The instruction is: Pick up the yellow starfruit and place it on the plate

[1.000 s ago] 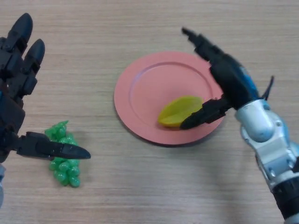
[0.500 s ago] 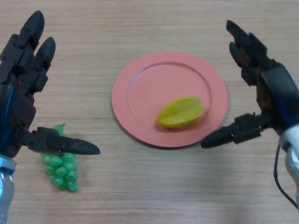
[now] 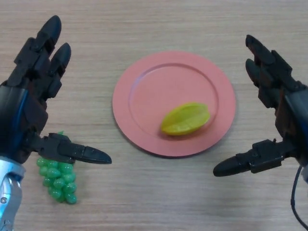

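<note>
Your yellow starfruit (image 3: 185, 118) is a smooth, ridged, lemon-shaped piece lying on its side inside the pink plate (image 3: 144, 82), toward the plate's five o'clock. You have one starfruit, one plate and one bunch of green grapes (image 3: 57, 175), which sits on the wooden table (image 3: 144, 24) at about eight o'clock from the plate, partly hidden under the left hand (image 3: 29, 108). Both hands are released, fingers spread, holding nothing; the right hand (image 3: 284, 120) hovers at the plate's three o'clock.
</note>
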Action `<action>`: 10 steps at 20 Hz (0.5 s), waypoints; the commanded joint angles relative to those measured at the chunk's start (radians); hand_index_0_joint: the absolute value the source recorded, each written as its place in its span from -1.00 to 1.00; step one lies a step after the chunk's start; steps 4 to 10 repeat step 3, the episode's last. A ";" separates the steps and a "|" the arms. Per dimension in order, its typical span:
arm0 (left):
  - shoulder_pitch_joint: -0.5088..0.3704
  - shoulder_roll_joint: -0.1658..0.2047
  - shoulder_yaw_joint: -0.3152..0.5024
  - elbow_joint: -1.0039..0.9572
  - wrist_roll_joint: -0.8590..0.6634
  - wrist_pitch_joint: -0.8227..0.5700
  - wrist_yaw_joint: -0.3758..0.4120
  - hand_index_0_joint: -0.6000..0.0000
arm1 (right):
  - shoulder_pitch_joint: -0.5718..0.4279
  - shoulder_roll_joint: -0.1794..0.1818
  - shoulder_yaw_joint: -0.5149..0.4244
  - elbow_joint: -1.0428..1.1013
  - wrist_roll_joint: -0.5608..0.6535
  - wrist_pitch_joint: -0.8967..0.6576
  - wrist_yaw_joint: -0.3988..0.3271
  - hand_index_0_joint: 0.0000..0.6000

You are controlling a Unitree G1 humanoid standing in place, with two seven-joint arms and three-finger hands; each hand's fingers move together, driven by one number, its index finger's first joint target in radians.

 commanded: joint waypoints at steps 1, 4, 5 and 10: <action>-0.024 0.036 0.056 -0.076 0.038 -0.039 -0.029 1.00 | -0.024 -0.013 -0.024 -0.077 -0.017 -0.105 -0.007 -1.00; -0.025 0.036 0.060 -0.080 0.043 -0.022 -0.031 1.00 | -0.014 -0.009 -0.015 -0.081 -0.014 -0.107 -0.004 -1.00; -0.025 0.036 0.060 -0.080 0.043 -0.022 -0.031 1.00 | -0.014 -0.009 -0.015 -0.081 -0.014 -0.107 -0.004 -1.00; -0.025 0.036 0.060 -0.080 0.043 -0.022 -0.031 1.00 | -0.014 -0.009 -0.015 -0.081 -0.014 -0.107 -0.004 -1.00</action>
